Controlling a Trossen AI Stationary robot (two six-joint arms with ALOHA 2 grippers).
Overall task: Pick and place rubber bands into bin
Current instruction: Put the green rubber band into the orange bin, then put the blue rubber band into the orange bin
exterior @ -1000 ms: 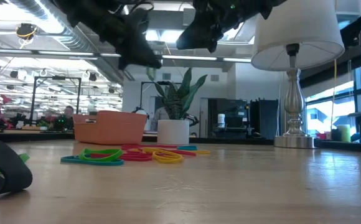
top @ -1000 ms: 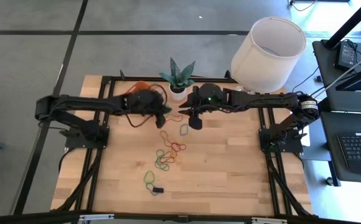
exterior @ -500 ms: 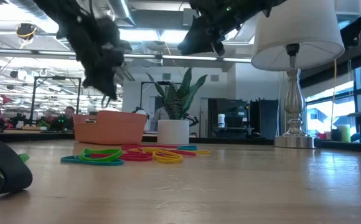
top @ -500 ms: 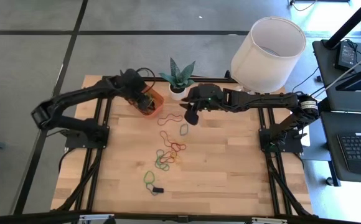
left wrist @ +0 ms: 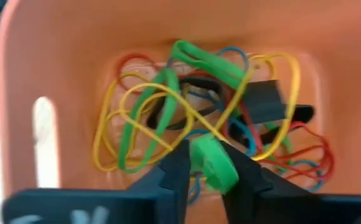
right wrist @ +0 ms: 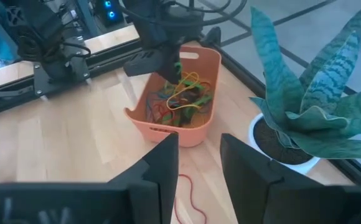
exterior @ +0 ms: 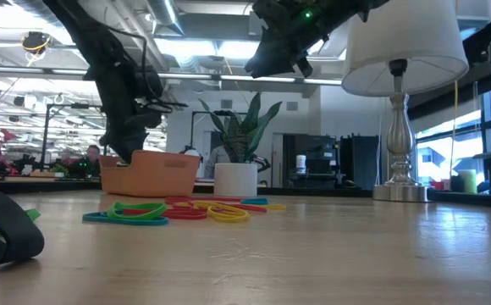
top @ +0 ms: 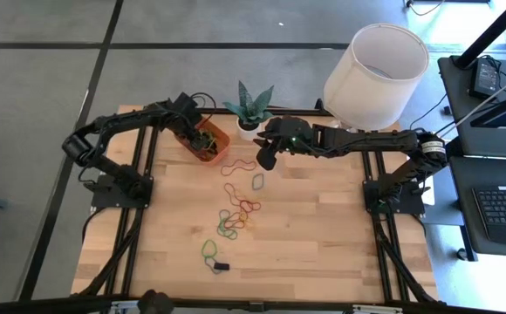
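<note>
The left gripper [left wrist: 208, 171] hangs over the bin [top: 209, 139], fingers slightly parted around a green rubber band [left wrist: 213, 163]. The right gripper [top: 264, 160], jaws spread and empty, hovers beside the bin.

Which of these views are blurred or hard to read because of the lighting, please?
Left wrist view: soft focus; the rubber bands in the orange bin smear, and the green band between the fingers is fuzzy. Low view: bright ceiling lights silhouette both arms; the black object nearest the camera is out of focus. High view: evenly lit, with bright daylight at the upper right corner.
</note>
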